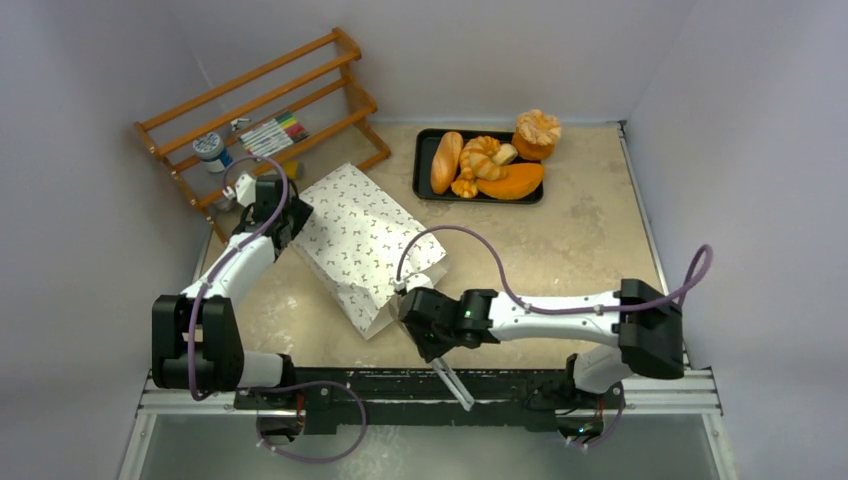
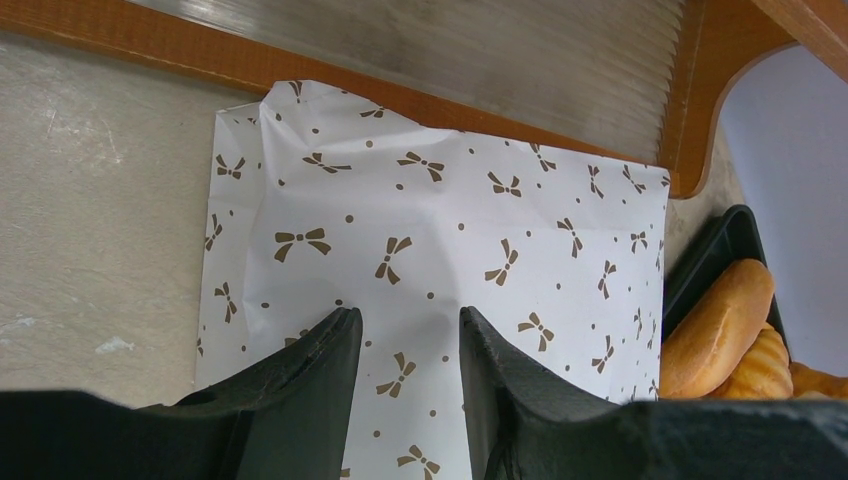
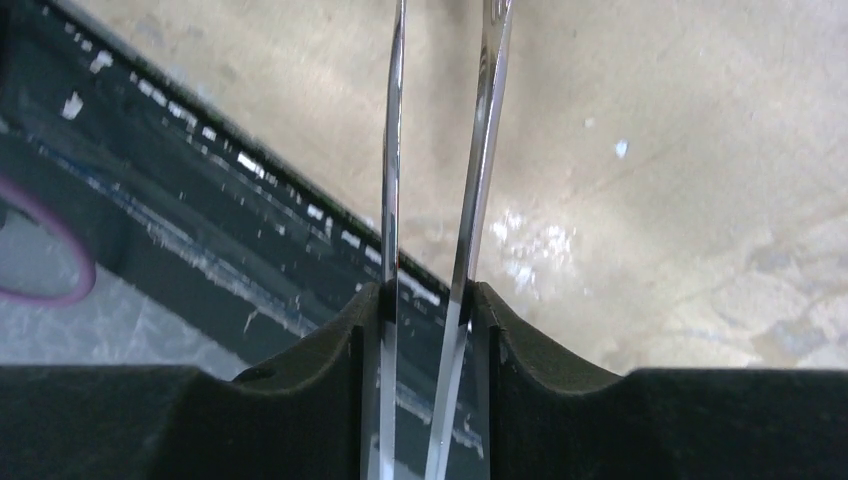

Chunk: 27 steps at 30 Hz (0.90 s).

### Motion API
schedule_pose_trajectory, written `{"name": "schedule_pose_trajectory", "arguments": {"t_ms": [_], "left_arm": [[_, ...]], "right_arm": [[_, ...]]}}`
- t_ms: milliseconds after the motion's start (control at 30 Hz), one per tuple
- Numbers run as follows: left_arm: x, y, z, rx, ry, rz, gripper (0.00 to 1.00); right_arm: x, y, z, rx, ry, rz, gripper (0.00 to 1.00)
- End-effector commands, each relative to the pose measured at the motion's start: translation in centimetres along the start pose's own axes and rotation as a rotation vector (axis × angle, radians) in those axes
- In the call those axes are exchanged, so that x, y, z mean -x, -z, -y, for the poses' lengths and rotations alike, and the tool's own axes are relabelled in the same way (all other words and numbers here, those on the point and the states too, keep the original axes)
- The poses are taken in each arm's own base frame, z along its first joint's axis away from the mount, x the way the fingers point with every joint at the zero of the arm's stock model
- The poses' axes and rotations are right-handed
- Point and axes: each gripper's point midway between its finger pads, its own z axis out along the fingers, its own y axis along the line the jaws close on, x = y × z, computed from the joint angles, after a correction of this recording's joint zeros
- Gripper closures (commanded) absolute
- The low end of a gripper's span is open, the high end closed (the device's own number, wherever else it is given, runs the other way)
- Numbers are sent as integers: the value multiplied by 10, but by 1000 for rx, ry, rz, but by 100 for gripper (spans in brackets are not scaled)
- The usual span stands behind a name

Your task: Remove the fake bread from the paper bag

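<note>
The paper bag (image 1: 370,245) (image 2: 450,220), off-white with small brown bow marks, lies flat in the middle of the table. Its mouth points to the near edge and its inside is hidden. My left gripper (image 1: 288,228) (image 2: 410,315) is over the bag's far-left end, its jaws apart with flat paper showing between them. My right gripper (image 1: 432,348) (image 3: 428,290) is just beside the bag's mouth and is part open, holding metal tongs (image 1: 456,386) (image 3: 392,150), which point toward the near edge. Several pieces of fake bread (image 1: 447,160) (image 2: 715,320) lie in the black tray (image 1: 425,170).
A wooden rack (image 1: 260,110) (image 2: 690,100) holding markers and a jar stands at the back left, right behind the left gripper. The black tray's corner (image 2: 700,265) lies close to the bag's far-right side. The arms' black mounting rail (image 1: 420,385) runs along the near edge.
</note>
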Motion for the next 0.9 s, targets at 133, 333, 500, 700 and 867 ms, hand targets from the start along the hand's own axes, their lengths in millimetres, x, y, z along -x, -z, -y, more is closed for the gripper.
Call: {"name": "schedule_pose_trajectory", "arguments": {"t_ms": [133, 333, 500, 700, 867], "left_arm": [[3, 4, 2, -35, -18, 13, 59], [-2, 2, -1, -31, -9, 3, 60], [-3, 1, -3, -30, -9, 1, 60], [-5, 0, -4, -29, -4, 0, 59], [-8, 0, -5, -28, -7, -6, 59]], "right_arm": [[75, 1, -9, 99, -41, 197, 59], [87, -19, -11, 101, -9, 180, 57], [81, -37, -14, 115, 7, 143, 56], [82, -44, -10, 86, 3, 143, 52], [80, -49, -9, 69, 3, 123, 52]]}}
